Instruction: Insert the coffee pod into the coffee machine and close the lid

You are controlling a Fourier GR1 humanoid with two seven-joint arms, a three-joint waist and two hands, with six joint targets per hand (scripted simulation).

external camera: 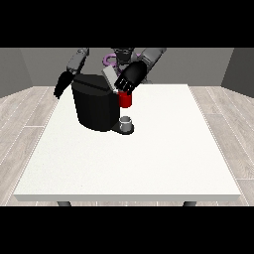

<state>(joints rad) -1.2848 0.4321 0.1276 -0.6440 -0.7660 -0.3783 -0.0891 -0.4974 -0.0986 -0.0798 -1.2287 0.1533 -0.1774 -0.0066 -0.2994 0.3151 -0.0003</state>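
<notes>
The hand at the view's right (130, 78), fingers curled, sits at the raised lid (108, 78) of the coffee machine (95, 106), so closing seems left; a grey thing (127, 122) rests on its base, while the hand at the view's left (62, 84) hangs open.

- Coffee machine (94, 106) stood on the table (149, 158), toward its far edge, at view's left of centre.
- Hand at the view's right (130, 78) was over the machine's top front corner, just right of the machine's lid (110, 79), which was tilted up.
- Red thing at the machine (125, 99) sat directly below that hand.
- Small cup (127, 122) stood lower still, at the machine's base.
- Hand at the view's left (62, 84) hung beside the machine's far-left side, well apart from the other hand.
</notes>
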